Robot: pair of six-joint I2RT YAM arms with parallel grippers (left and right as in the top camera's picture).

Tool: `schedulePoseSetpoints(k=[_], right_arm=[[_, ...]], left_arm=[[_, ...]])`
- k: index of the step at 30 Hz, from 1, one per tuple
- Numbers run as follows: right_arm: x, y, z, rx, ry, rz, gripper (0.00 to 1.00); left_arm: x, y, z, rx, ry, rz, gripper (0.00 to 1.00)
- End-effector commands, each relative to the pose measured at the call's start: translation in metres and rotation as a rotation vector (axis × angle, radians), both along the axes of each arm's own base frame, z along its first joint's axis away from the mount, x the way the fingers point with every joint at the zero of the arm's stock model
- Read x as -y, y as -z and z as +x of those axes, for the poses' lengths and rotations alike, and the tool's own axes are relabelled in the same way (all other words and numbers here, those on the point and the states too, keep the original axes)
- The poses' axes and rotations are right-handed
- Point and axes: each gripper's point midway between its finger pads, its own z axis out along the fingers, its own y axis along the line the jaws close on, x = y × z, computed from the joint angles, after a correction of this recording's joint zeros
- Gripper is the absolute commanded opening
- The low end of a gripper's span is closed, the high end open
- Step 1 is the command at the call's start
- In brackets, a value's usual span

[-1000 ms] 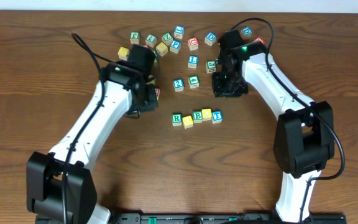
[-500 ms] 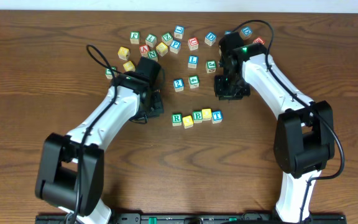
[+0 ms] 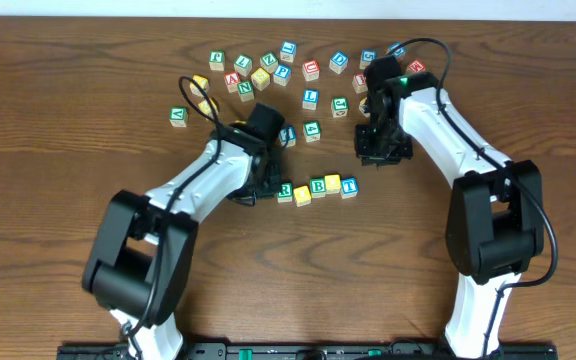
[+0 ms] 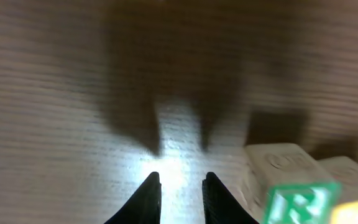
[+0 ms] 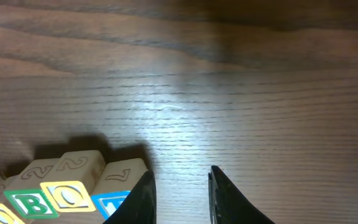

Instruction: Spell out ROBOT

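**Overhead:** Row of five blocks [image 3: 317, 188] near centre of table [image 3: 58, 200]. Reading 9 to 3 o'clock: R block [image 3: 284, 190], yellow block [image 3: 302, 195], B block [image 3: 318, 186], second yellow block [image 3: 333, 183], T block [image 3: 349, 187]. Each touches the next (yellow faces not legible from here). Left hand [image 3: 252, 186] sits at 9 o'clock of the R block, just beside it. Right hand [image 3: 381, 152] is at 1 o'clock of the T block, near but apart. Finger gaps cannot be told from above. Loose blocks [image 3: 268, 68] scattered at 12 o'clock of the row. One green block [image 3: 178, 116] lies alone at 10 o'clock.

**Left wrist (blurred):** Left hand [image 4: 179, 199] has a narrow gap, nothing between the fingers, bare table below. R block [image 4: 298, 202] at 3 o'clock, apart from the fingers.

**Right wrist:** Right hand [image 5: 180, 196] also narrow, empty. At 9 o'clock: B block [image 5: 28, 204], second yellow block [image 5: 70, 194] showing an O, then T block [image 5: 114, 202] just beside the nearer finger.
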Motion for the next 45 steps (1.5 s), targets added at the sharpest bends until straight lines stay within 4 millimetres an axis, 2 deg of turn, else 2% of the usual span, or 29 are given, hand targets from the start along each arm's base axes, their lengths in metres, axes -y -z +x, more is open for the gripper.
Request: schedulePoseSetpoints(k=[1, 8, 22, 36, 38, 41, 45], right_arm=[[0.010, -0.005, 0.001, 0.011, 0.015, -0.009, 0.24], [0.009, -0.005, 0.002, 0.016, -0.002, -0.009, 0.25], [0.025, -0.005, 0.003, 0.002, 0.028, -0.012, 0.25], [0.024, -0.005, -0.005, -0.026, -0.005, -0.006, 0.24], [0.018, -0.008, -0.002, -0.018, -0.023, 0.030, 0.17], [0.010, -0.018, 0.006, 0.008, -0.029, 0.073, 0.16], [0.005, -0.041, 0.019, 0.054, -0.046, 0.083, 0.17]], left_arm=[[-0.004, 0.017, -0.008, -0.050, -0.013, 0.025, 0.22], [0.002, 0.018, -0.003, -0.031, 0.003, -0.001, 0.21], [0.029, 0.017, -0.011, -0.016, 0.106, -0.031, 0.21], [0.036, 0.015, -0.009, 0.004, 0.119, -0.046, 0.21], [0.034, 0.011, -0.006, 0.008, 0.110, -0.047, 0.21], [0.027, -0.001, 0.004, 0.024, 0.085, -0.053, 0.21], [0.006, -0.032, 0.022, 0.079, 0.057, -0.046, 0.21]])
